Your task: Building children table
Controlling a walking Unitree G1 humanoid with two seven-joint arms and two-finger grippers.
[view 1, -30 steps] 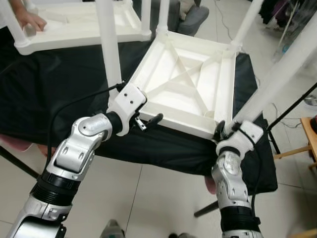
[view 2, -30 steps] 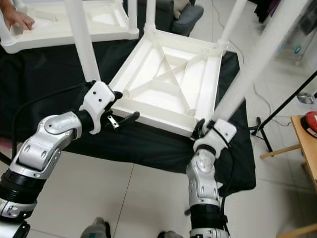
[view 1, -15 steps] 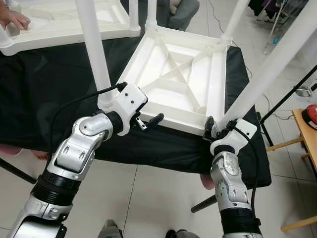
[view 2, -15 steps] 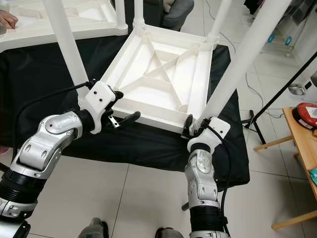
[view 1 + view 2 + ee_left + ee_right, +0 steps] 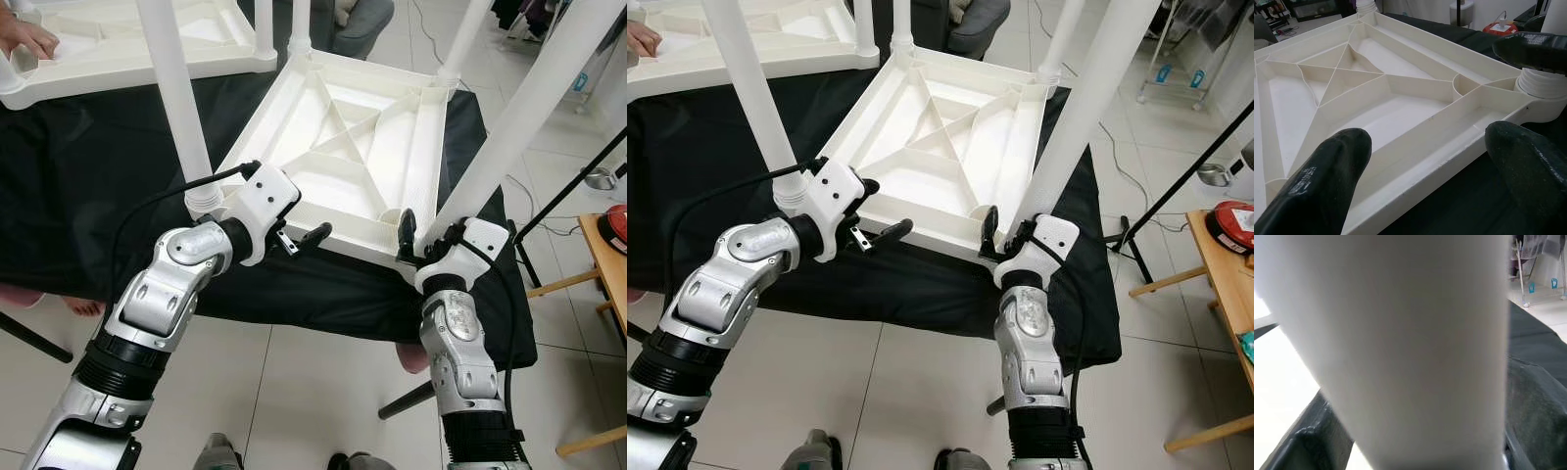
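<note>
Children table [image 5: 353, 162]: white, upside down on the black-covered bench [image 5: 88, 196], stopping short of the bench's near right corner; 4 legs point up.
Left hand [image 5: 294, 235]: fingers apart, straddling the table's near rim beside the near-left leg [image 5: 176, 108], gripping nothing.
Right hand [image 5: 423, 238]: open around the base of the near-right leg [image 5: 509, 137] at the table's corner.
Second table [image 5: 127, 44]: white, inverted, at the bench's far left edge.
Person's hand [image 5: 24, 37]: resting on the second table.
</note>
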